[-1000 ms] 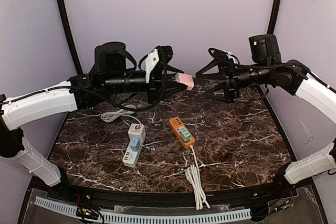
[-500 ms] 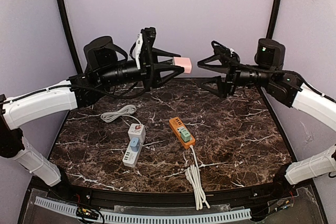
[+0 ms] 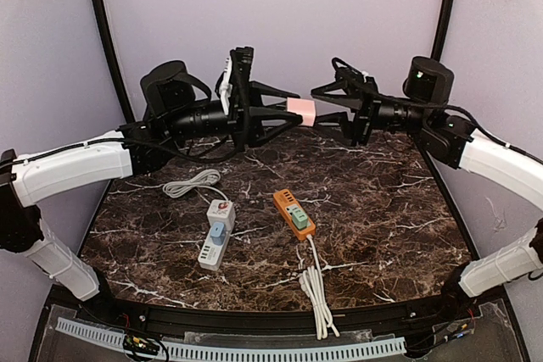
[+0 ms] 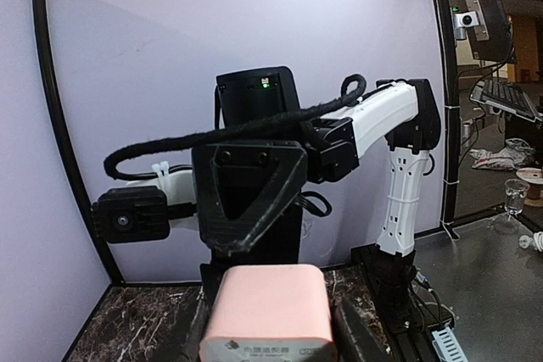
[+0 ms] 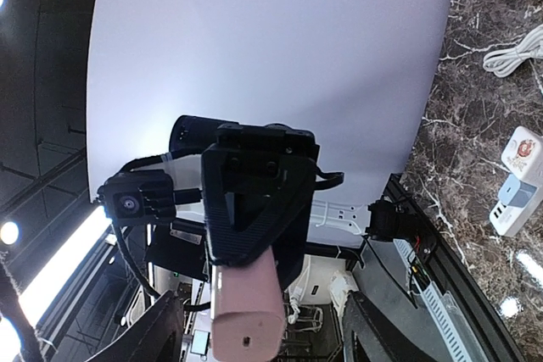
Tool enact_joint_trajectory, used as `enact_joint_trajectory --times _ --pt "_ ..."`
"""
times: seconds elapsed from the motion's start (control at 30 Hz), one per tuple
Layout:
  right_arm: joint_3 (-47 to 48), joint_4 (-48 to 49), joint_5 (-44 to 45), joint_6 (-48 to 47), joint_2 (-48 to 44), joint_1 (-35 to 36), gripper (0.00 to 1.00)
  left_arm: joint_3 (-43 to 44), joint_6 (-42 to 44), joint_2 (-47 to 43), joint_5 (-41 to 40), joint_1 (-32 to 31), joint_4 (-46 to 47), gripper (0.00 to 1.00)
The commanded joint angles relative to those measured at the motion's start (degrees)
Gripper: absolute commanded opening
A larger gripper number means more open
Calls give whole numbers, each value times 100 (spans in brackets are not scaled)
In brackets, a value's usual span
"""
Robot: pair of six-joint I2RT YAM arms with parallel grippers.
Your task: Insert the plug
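Marble counter (image 3: pixel 382 209), mid: white power strip (image 3: pixel 209 253) w/ blue plug (image 3: pixel 218 231) seated in it. Orange strip (image 3: pixel 285 199) just beside, on the right-edge side, w/ green plug (image 3: pixel 299 219) in it. Loose white cord (image 3: pixel 188 184) twd far-left corner; bundled cord (image 3: pixel 317 292) at near edge. Above far edge, L gripper (image 3: pixel 288 111) clamped on pink plug (image 3: pixel 301 111). R gripper (image 3: pixel 321 106) jaws apart, straddling plug's tip; contact unclear.

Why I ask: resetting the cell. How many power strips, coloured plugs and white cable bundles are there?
Power strips: 2 (white power strip, orange power strip)
Coloured plugs: 3 (pink plug, blue plug, green plug)
White cable bundles: 2 (left cable bundle, front cable bundle)
Total: 7
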Motion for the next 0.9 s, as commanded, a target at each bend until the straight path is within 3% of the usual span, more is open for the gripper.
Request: enact_joint_trajectory --times 0.0,0.2,0.53,0.87 --pt "305 493 -242 172 128 10 61 135 -114 107 226 23 172 1" --pt "295 583 -383 289 193 42 53 229 -59 237 126 19 187 1" --pt "204 528 -527 383 188 49 51 392 111 380 16 19 96 1" --pt "193 469 -554 381 184 53 35 444 248 434 -60 31 26 1"
